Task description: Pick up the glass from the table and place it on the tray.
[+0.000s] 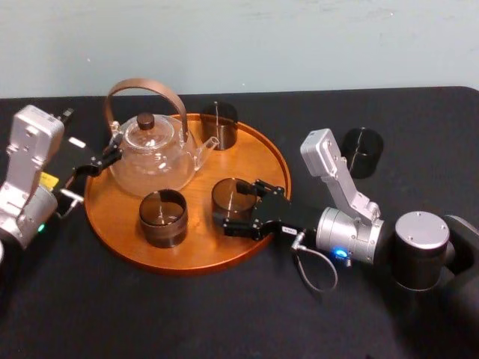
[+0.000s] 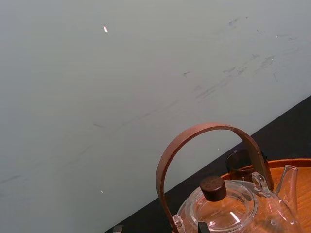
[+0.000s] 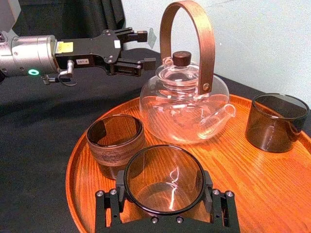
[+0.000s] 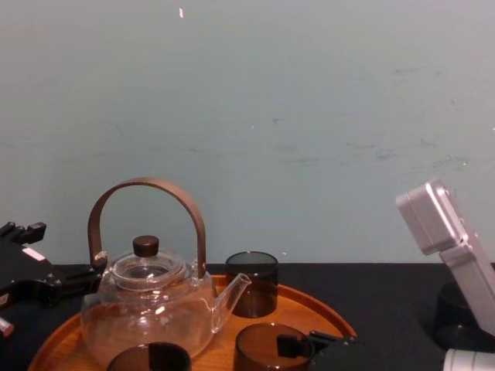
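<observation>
1 glass (image 3: 164, 178) clasped by right gripper (image 1: 238, 206) over tray (image 1: 187, 250) | left gripper (image 3: 148, 47) spread beside teapot (image 3: 182, 104)

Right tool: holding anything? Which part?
Right tool grips the smoky glass by its side wall, one finger each side, over the tray. Left tool sits open by the teapot, empty.
</observation>
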{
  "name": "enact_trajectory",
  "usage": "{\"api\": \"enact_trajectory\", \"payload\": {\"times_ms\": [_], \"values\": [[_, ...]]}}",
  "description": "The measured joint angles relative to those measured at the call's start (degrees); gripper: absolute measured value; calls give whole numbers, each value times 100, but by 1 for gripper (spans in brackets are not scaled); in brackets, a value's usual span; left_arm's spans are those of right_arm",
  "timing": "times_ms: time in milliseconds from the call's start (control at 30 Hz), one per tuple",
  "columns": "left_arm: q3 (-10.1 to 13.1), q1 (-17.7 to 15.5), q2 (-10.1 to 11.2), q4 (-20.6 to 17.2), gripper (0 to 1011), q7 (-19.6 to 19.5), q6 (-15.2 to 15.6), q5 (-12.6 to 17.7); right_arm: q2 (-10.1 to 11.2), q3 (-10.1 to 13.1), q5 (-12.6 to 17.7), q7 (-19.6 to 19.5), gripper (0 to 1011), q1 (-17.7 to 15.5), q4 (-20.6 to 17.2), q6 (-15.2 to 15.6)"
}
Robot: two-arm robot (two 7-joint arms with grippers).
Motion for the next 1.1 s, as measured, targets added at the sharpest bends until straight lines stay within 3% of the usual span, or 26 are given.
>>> {"api": "enact_trajectory", "payload": {"times_ms": [667, 833, 1100], "values": [[0, 0, 0, 0, 1001, 0, 0, 0, 9, 11, -4, -7, 900, -5, -14, 0], [0, 0, 0, 0, 1001, 0, 0, 0, 9, 11, -6, -7, 999, -7, -17, 0], [0, 0, 0, 0, 1001, 0, 0, 0, 10, 11, -8, -8, 1002, -8, -17, -1]]}}
